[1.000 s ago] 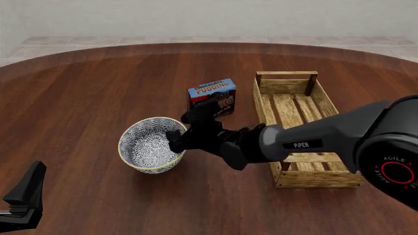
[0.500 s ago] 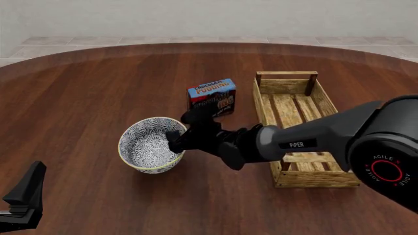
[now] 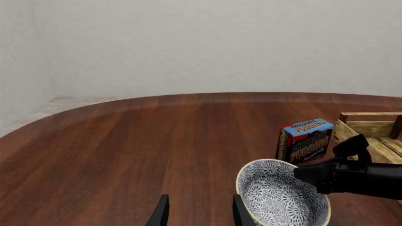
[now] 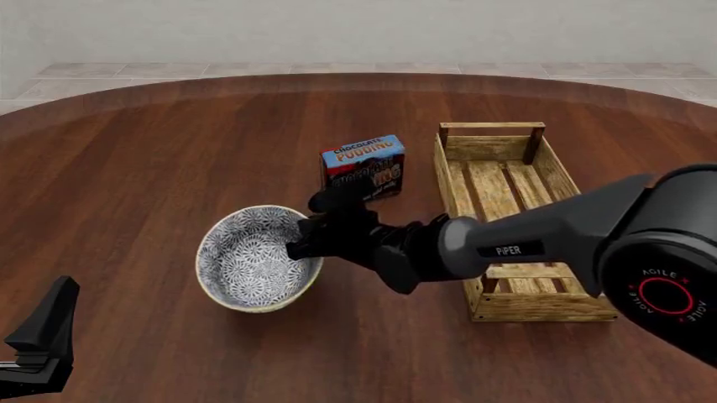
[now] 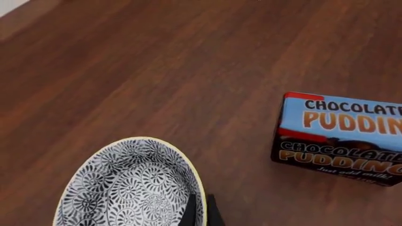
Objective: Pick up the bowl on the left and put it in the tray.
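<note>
Dark wood bench (image 4: 146,151), pale wall behind. Right gripper (image 4: 305,243) pinches the tilted bowl (image 4: 252,259) rim; left gripper (image 3: 197,212) spread; tray (image 4: 506,214) nearby.

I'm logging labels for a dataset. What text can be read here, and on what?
"CHOCOLATE PUDDING": top of the pudding box.
"CHOCOLATE PUDDING" again on its dark front, with a small cursive line, "Just add milk!".
"PiPER": right arm's forearm.
"AGILE X": ring on the right arm's joint, partly legible.

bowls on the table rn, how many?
1. The deep black-and-white patterned bowl sits left of the chocolate pudding box and the light-wood slatted tray, its rim pinched by the right gripper.
</note>
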Available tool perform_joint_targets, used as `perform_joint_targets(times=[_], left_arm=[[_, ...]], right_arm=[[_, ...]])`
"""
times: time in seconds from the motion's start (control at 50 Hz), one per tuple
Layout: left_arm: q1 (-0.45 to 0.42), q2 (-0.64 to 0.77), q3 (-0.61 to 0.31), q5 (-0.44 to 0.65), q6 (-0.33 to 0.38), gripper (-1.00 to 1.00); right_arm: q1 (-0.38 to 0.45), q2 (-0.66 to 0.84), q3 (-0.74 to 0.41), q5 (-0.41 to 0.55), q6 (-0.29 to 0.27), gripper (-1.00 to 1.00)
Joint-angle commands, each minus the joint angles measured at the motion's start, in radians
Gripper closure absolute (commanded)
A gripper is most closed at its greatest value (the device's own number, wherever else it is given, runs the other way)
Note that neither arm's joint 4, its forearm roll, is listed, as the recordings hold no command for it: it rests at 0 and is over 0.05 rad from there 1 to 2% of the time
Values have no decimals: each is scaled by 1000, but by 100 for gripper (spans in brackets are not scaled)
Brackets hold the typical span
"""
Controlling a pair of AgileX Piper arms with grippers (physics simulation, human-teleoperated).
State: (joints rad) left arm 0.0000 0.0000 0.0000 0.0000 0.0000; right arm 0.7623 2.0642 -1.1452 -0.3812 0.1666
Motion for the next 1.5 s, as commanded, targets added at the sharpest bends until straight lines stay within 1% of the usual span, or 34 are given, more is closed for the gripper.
perform_joint_targets(times=[0.02, 0.16, 0.42, 0.92, 1.5], left_arm=[[0, 0, 0, 0, 0, -100], [0, 0, 0, 0, 0, -100], [0, 0, 0, 0, 0, -100], [0, 0, 0, 0, 0, -100], [0, 0, 0, 0, 0, -100]], right_arm=[[15, 5, 25, -10, 21, 100], [30, -16, 45, -16, 29, 100], [55, -109, 108, -35, 57, 100], [64, -207, 196, -86, 94, 100], [65, -397, 272, -77, 101, 100]])
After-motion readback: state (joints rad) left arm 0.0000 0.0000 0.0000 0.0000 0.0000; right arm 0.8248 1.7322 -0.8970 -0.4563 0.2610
